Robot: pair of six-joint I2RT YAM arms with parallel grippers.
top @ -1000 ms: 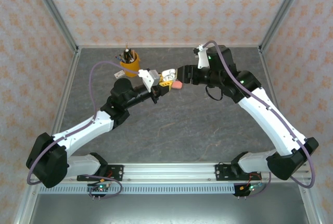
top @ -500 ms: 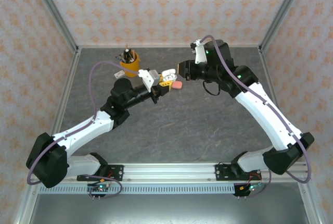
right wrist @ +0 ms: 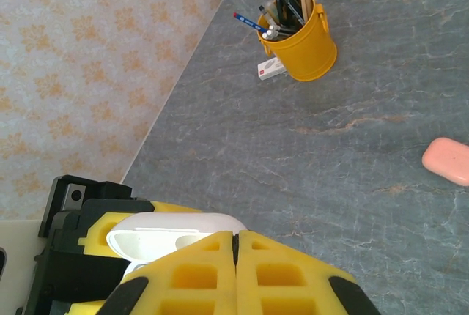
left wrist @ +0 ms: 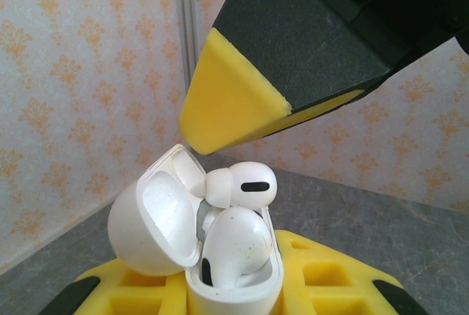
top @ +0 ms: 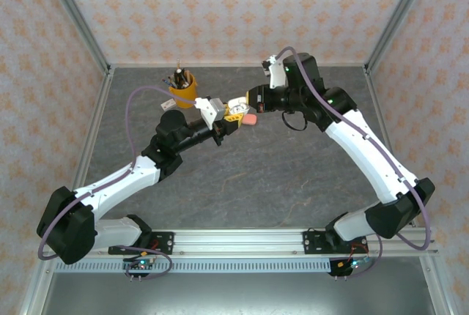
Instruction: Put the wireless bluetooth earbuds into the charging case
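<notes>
Right, from the top camera I see both arms meeting over the far middle of the table (top: pixel 242 183), tips nearly nose to nose. My left gripper (top: pixel 231 112) is clamped on the white charging case (left wrist: pixel 220 297), its yellow fingers hugging the case body on either side and holding it clear of the surface. The case is open, its lid (left wrist: pixel 150 220) swung back to the left in the left wrist view. Two white earbuds are in it: the lower earbud (left wrist: pixel 234 245) lies down in its well with the rounded head up, while the upper earbud (left wrist: pixel 242 187) rides high, its head above the case rim and leaning against the inside of the lid. My right gripper (right wrist: pixel 236 253) is pinched fully together, the two yellow pads meeting along a thin seam with nothing between them that I can see. Its fingertip (left wrist: pixel 231 106) hangs just above the upper earbud and close to the lid's top edge; I cannot tell whether it touches the lid. On the table, well apart from the grippers, lie a closed salmon-pink case (right wrist: pixel 447 161) and a yellow pen cup (right wrist: pixel 300 44) full of pens, with a small white item (right wrist: pixel 271 71) beside the cup.
</notes>
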